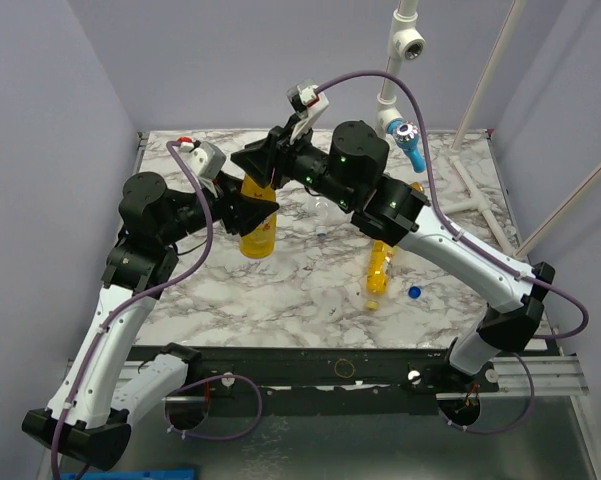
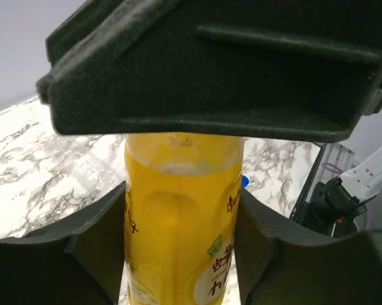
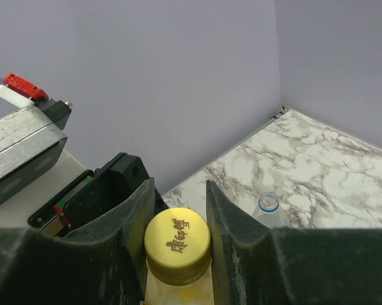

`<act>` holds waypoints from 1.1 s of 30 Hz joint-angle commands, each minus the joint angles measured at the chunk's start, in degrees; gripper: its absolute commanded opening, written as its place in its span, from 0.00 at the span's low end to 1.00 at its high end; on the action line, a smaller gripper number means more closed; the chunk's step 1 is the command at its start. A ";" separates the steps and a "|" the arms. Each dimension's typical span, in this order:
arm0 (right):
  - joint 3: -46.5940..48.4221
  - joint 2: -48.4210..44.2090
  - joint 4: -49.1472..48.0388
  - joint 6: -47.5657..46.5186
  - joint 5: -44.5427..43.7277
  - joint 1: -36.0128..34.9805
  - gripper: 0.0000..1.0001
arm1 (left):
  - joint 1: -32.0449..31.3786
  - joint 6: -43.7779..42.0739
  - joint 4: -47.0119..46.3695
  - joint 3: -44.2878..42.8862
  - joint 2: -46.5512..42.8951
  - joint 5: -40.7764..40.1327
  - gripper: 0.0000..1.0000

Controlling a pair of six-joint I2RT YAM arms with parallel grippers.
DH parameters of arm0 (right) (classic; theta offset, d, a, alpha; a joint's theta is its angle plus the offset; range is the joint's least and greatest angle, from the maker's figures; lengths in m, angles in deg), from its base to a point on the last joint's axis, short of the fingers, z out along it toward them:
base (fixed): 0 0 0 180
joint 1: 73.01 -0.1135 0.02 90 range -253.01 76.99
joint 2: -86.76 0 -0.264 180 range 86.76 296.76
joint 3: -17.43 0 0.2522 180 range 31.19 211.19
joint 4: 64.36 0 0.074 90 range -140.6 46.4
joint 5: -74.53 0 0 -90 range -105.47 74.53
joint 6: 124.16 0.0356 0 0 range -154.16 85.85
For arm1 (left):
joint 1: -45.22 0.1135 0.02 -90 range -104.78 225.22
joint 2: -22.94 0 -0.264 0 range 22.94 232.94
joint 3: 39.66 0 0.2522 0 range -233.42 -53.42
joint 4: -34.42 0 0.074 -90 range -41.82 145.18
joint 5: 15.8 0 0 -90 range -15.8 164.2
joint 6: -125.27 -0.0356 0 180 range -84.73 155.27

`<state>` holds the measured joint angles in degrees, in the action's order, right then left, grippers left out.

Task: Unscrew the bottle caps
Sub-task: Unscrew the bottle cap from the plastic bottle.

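1. Clasping the upright yellow bottle [image 2: 178,254] by its body, from both sides, with the left gripper [image 2: 181,206].
2. Pinching its yellow cap [image 3: 178,244] from the side with the right gripper [image 3: 178,197].
3. Holding the bottle well above the table [image 1: 280,300].

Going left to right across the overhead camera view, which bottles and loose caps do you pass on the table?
clear bottle → yellow bottle lying down → loose blue cap
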<state>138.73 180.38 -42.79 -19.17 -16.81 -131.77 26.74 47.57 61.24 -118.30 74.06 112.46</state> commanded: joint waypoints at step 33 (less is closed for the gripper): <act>-2.15 -12.42 2.04 -5.55 12.39 0.30 0.57 | -1.03 -1.64 -3.64 -1.56 -1.92 23.35 0.00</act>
<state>130.38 168.51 -45.96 -23.46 15.82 -131.66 25.42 53.88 56.03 -121.19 74.43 147.39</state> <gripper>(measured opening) 0.466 0.441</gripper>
